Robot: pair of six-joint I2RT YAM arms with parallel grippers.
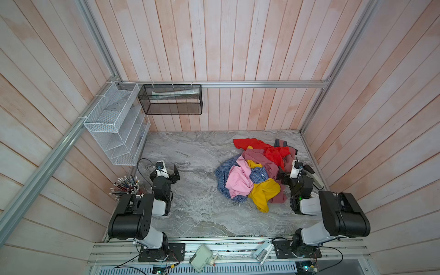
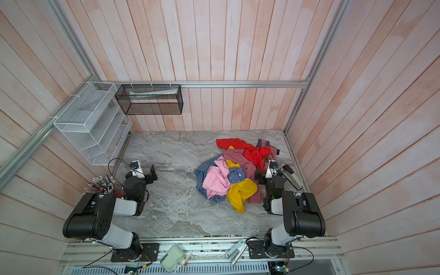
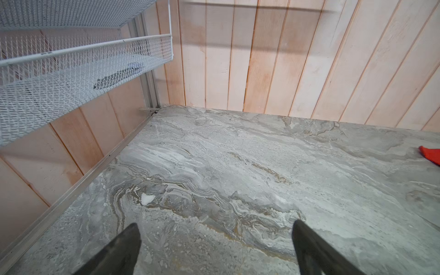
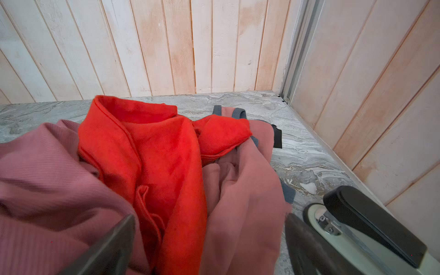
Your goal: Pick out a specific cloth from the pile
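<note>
The blue-and-white checked cloth [image 1: 222, 173] lies crumpled and partly buried along the left side of the multicoloured pile [image 1: 256, 156], right of centre.

The pile [image 1: 256, 172] lies on the table [image 1: 190, 204], right of centre.

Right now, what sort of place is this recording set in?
Likely a purpose-built robot test booth, not a home: wood-plank walls on an aluminium frame enclose a marble-look tabletop, with the left arm and right arm mounted at its front edge.
</note>
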